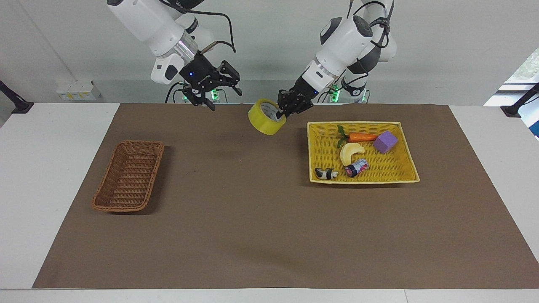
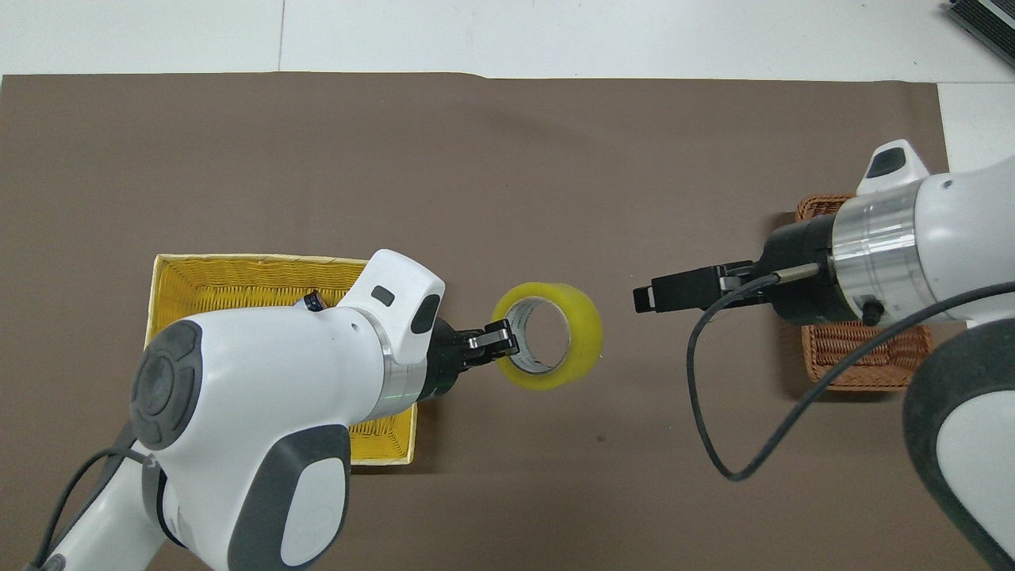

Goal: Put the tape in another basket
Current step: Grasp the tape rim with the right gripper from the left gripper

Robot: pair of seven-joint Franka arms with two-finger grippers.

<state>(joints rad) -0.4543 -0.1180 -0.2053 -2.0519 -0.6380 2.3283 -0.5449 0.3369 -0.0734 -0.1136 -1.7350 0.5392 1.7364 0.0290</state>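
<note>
High facing camera across table, steep overhead camera, both sharing brown mat (image 1: 269, 235)

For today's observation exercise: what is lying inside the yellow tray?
The yellow tray holds a carrot, a purple block, a pale crescent toy, a small can and an animal figure. Nothing there is covered.

L gripper (image 1: 281, 112) was raised mid-table, jaws clamped w/ wrist angled down; R gripper (image 1: 219, 96) hung raised facing it, fingers spread wide, both arms extended inward.

Tape (image 2: 555, 349) in left gripper (image 2: 501, 342) over brown mat (image 2: 507, 159), facing right gripper (image 2: 646, 299).
</note>
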